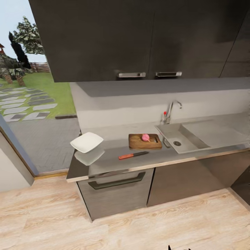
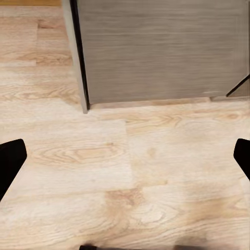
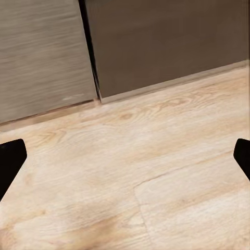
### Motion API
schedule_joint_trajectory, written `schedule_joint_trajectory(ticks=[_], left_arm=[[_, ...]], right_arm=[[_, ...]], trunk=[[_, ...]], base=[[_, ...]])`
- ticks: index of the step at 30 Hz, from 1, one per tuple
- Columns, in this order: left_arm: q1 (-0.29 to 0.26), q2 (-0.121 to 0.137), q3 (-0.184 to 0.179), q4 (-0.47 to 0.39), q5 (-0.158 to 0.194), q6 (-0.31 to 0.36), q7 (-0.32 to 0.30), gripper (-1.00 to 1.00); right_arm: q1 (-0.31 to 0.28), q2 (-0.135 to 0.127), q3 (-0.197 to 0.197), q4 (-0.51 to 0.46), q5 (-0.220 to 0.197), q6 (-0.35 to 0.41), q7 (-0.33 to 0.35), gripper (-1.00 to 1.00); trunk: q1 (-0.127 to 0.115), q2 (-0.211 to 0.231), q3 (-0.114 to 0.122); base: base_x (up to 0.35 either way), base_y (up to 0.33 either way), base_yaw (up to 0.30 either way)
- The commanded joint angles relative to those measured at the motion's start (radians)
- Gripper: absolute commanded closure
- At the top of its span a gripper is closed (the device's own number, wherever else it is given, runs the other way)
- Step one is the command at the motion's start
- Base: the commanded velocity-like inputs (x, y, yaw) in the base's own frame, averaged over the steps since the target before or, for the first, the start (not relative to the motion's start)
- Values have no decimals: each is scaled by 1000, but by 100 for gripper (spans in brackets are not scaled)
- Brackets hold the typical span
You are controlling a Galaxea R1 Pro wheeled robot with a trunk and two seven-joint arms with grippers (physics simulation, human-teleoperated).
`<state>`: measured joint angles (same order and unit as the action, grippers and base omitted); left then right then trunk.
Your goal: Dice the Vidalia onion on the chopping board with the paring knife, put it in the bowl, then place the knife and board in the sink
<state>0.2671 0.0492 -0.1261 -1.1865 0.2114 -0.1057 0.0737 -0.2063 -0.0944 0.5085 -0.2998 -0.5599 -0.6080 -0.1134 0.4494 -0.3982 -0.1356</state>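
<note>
The Vidalia onion [image 1: 145, 137], a small pinkish bulb, sits whole on the chopping board [image 1: 137, 142], a dark brown rectangle lying flat on the glossy grey desk [image 1: 114, 158] just beside the sink [image 1: 187, 137]. The red-handled paring knife [image 1: 133, 155] lies flat in front of the board. The white squarish bowl [image 1: 86, 142] stands near the desk's left end.

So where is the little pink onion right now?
In the head view, the Vidalia onion sits on the chopping board on the countertop, just left of the sink, with the paring knife lying in front of the board.
</note>
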Motion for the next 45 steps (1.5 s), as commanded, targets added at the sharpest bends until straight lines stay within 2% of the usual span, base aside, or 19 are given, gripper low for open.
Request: schedule_joint_trajectory(ticks=[1, 18, 24, 37, 45], left_arm=[[0, 1, -4, -1, 8, -3, 8, -100], [0, 1, -4, 0, 8, -3, 6, -100], [0, 1, -6, -1, 8, -4, 6, -100], [0, 1, -6, 1, 8, -3, 6, -100], [0, 1, -6, 0, 8, -3, 6, -100]], right_arm=[[-1, -1, 8, -1, -2, -1, -9, -100], [-1, 0, 8, -1, -2, -1, -9, -100], [-1, -1, 8, -1, -2, 1, -8, -100], [-1, -1, 8, -1, -2, 1, -9, -100], [-1, 0, 10, -1, 2, 2, -5, -100]], trunk=[[1, -2, 0], [1, -2, 26], [1, -2, 28], [1, -2, 32], [1, -2, 33]], base=[[0, 12, -115], [0, 68, -122], [0, 53, -71], [0, 279, -252], [0, 49, -128]])
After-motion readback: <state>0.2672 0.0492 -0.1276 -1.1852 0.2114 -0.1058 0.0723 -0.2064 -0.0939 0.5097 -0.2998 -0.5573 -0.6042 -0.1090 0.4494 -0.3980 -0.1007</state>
